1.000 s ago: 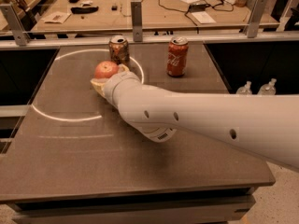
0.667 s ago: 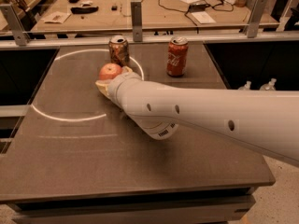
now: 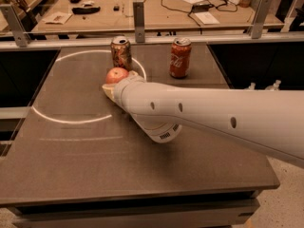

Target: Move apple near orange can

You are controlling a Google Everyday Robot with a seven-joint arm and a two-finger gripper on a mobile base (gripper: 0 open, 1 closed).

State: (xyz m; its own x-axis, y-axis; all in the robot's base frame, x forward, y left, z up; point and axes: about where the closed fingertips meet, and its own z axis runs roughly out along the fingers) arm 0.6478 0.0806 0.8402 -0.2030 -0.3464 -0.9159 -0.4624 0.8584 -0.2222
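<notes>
The red-orange apple (image 3: 116,74) sits at the tip of my white arm, just in front of the orange can (image 3: 121,52), which stands upright at the far middle of the table. My gripper (image 3: 114,85) is at the apple. A pale finger (image 3: 108,90) shows below and to the left of the fruit, and the rest of the hand is hidden behind the wrist. The gripper is shut on the apple, which is a short gap from the can.
A red Coca-Cola can (image 3: 180,57) stands to the right of the orange can. A white circle line (image 3: 71,120) is marked on the dark table (image 3: 95,165). A rail with posts (image 3: 138,15) runs behind the table's far edge, with a cluttered desk beyond.
The arm has moved slightly right and toward the near side, and the apple has moved with the gripper. Both cans stand where they were.
</notes>
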